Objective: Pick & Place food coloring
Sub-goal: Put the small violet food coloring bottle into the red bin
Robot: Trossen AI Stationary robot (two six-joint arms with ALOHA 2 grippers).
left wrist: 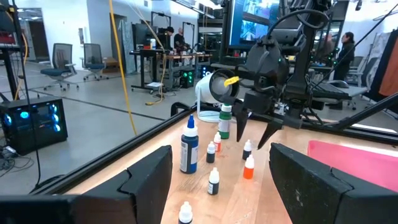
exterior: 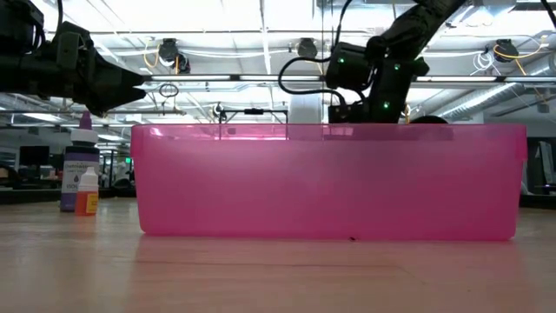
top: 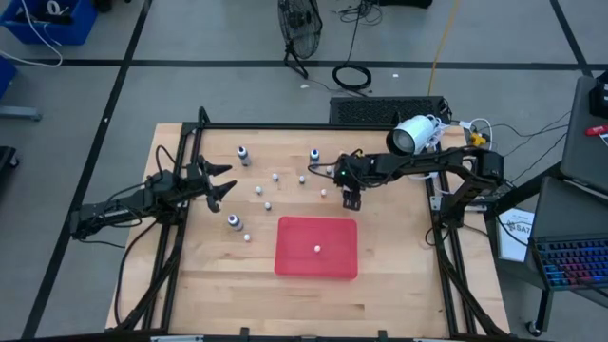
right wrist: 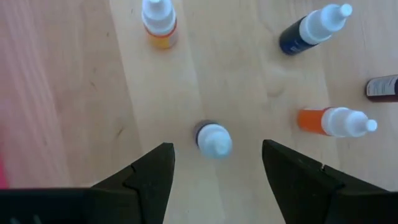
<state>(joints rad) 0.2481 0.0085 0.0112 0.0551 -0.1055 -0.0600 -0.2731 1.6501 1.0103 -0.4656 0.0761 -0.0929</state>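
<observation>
The food coloring bottles stand scattered on the wooden table (top: 399,275), far of a red tray (top: 294,261). One whitish bottle (top: 316,249) sits inside the tray. My right gripper (top: 351,200) is open and slants down over a small dark bottle with a white cap (right wrist: 214,138), which stands upright on the wood between the two fingers and apart from both. The same bottle (left wrist: 247,149) shows under the gripper in the left wrist view. My left gripper (top: 222,187) waits open and level at the table's left side.
Close around the small bottle stand an orange one (right wrist: 334,121), a yellow one (right wrist: 159,22) and a dark blue one (right wrist: 311,28). Taller dark bottles (top: 243,154) (top: 314,154) stand farther back, another (top: 233,221) at the near left. Black frame rails (top: 285,126) border the table.
</observation>
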